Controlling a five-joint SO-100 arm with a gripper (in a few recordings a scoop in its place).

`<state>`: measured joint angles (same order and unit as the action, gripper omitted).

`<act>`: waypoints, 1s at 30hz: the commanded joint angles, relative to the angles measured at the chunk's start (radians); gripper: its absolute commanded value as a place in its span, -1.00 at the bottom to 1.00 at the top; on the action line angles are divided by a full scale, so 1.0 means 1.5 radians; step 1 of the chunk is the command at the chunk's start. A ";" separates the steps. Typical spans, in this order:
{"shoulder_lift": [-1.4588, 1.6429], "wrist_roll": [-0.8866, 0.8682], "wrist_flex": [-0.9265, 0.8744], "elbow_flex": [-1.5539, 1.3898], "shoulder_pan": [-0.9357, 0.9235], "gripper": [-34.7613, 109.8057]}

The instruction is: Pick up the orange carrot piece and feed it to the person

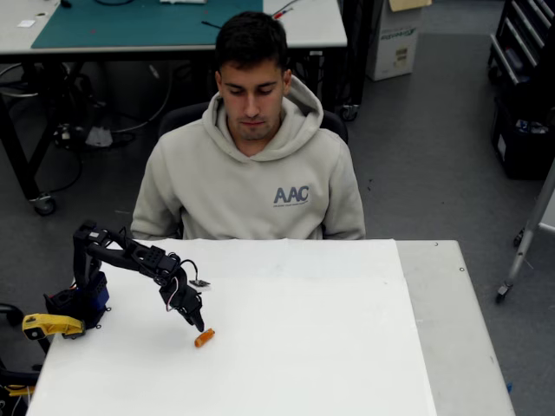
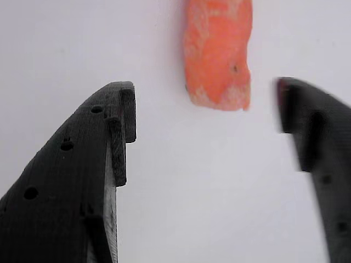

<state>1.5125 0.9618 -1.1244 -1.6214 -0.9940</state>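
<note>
A small orange carrot piece [image 1: 204, 338] lies on the white table [image 1: 303, 347] near its left-middle. In the wrist view the carrot piece [image 2: 218, 52] sits just beyond the tips, between the lines of the two black fingers [image 2: 109, 142]. My black gripper [image 1: 199, 324] hangs directly above and left of the carrot, its tip almost touching it. The gripper [image 2: 205, 107] is open with nothing between its jaws. The person [image 1: 251, 165] in a light hoodie sits behind the far edge of the table, looking down.
The arm's base [image 1: 78, 303] with a yellow part [image 1: 48, 325] stands at the table's left edge. A small circuit board with a wire is on the arm behind the gripper. A bare grey strip [image 1: 451, 329] runs along the table's right side.
</note>
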 commanded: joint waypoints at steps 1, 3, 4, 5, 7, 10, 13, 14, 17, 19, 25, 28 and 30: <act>0.033 0.013 -0.001 0.035 -0.010 -0.01; 0.033 0.013 -0.001 0.036 -0.025 0.02; 0.030 0.013 -0.001 0.028 -0.036 0.02; 0.026 0.013 -0.001 0.030 -0.044 0.02; 0.025 0.013 -0.001 0.037 -0.054 0.02; 0.024 0.013 -0.001 0.038 -0.058 0.02; 0.024 0.013 -0.001 0.038 -0.062 0.02; 0.024 0.013 -0.001 0.038 -0.062 0.02; 0.022 0.014 -0.001 0.038 -0.061 0.02; 0.022 0.014 -0.001 0.038 -0.060 0.02; 0.012 0.012 -0.001 0.038 -0.057 0.02; -0.017 0.012 -0.001 0.041 -0.057 0.02; -0.033 0.009 -0.001 0.052 -0.057 0.02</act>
<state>1.4511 0.9725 -1.1244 -1.6168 -1.0661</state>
